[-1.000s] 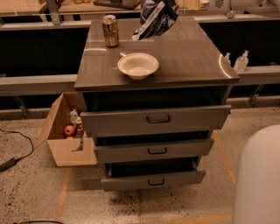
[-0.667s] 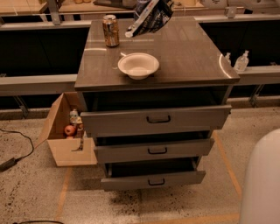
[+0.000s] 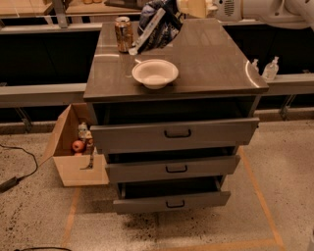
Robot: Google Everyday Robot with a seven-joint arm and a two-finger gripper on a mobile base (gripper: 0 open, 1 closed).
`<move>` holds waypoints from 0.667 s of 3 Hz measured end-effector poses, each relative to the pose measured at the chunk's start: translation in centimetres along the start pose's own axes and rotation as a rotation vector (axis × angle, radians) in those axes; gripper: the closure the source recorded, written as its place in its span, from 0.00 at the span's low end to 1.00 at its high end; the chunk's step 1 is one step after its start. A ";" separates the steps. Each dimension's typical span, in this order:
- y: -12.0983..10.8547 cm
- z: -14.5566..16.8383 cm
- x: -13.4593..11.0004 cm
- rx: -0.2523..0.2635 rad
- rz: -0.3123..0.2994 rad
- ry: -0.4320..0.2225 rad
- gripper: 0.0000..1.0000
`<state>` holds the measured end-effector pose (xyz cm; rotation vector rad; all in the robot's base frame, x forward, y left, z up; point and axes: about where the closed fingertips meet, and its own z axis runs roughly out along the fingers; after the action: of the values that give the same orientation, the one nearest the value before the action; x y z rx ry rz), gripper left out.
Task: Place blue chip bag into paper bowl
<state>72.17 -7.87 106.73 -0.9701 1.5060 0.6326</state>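
The blue chip bag (image 3: 155, 25) is crumpled dark navy foil with a white strip. It hangs in the air above the back of the grey cabinet top (image 3: 211, 59), just right of the soda can. My gripper (image 3: 168, 8) reaches in from the upper right on a cream-coloured arm and is shut on the bag's top. The off-white paper bowl (image 3: 155, 73) sits empty on the cabinet top near its front edge, below and in front of the bag. The bag's lower end is a little behind the bowl's rim and apart from it.
A gold-brown soda can (image 3: 123, 33) stands upright at the back left, close to the bag. Three drawers (image 3: 176, 133) stand partly pulled out. An open cardboard box (image 3: 73, 152) with small items sits on the floor at left. Two small bottles (image 3: 270, 68) stand on a ledge at right.
My gripper has carried the blue chip bag leftward, from over the back middle of the top to beside the can and behind the bowl.
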 end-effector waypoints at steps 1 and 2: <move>2.9 3.4 3.5 -0.013 0.009 0.023 1.00; 2.7 3.5 3.8 -0.009 0.006 0.028 1.00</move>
<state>71.78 -4.41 102.02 -0.9853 1.5320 0.6325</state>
